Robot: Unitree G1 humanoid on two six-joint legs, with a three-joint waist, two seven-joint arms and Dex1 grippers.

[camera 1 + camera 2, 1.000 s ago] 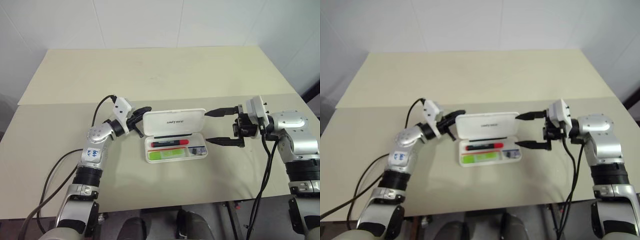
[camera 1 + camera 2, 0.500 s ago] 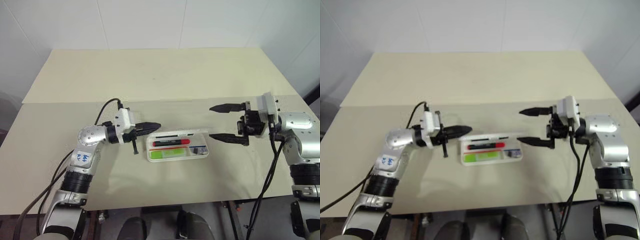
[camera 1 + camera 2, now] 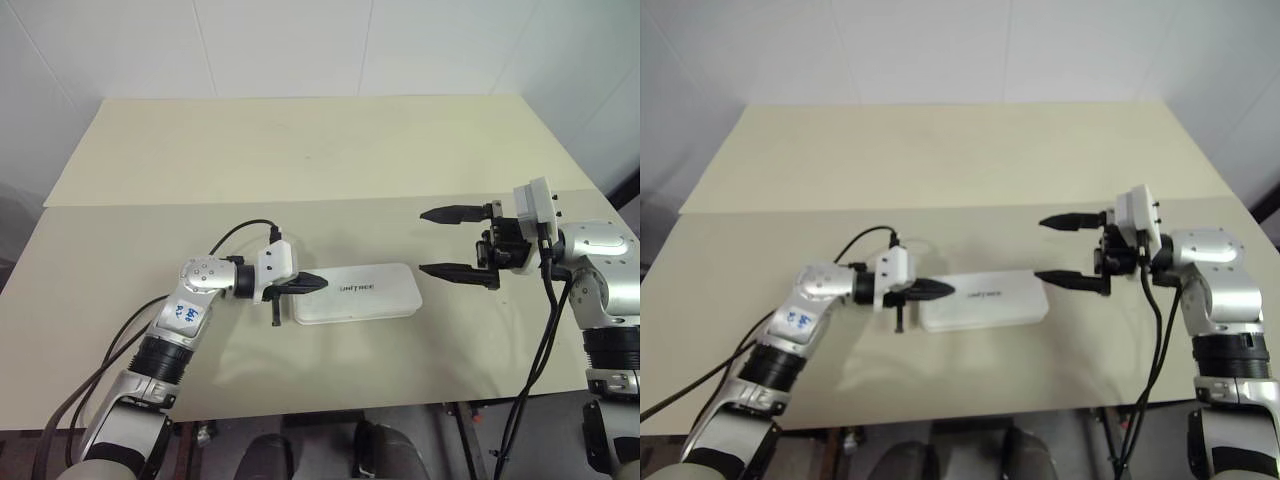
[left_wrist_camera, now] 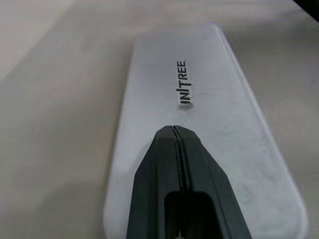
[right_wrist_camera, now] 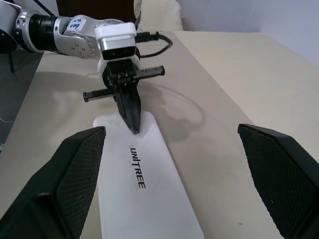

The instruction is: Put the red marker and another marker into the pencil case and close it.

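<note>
The white pencil case (image 3: pixel 357 293) lies closed and flat on the table, dark lettering on its lid (image 4: pixel 185 89). The red marker and the other marker are hidden under that lid. My left gripper (image 3: pixel 322 284) is shut, its tip over the case's left end and seemingly resting on the lid (image 5: pixel 133 130). To the right of the case, my right gripper (image 3: pixel 426 242) hovers open above the table, its two fingers (image 5: pixel 75 169) spread wide with nothing between them.
The case sits on a beige table (image 3: pixel 300 150) with a seam running across it; a white wall rises behind. A black cable (image 3: pixel 235 235) loops from my left wrist over the table.
The case's lid has gone from upright to fully down, hiding both markers. My shut left gripper has swung right and down onto the lid. The right gripper has barely moved.
</note>
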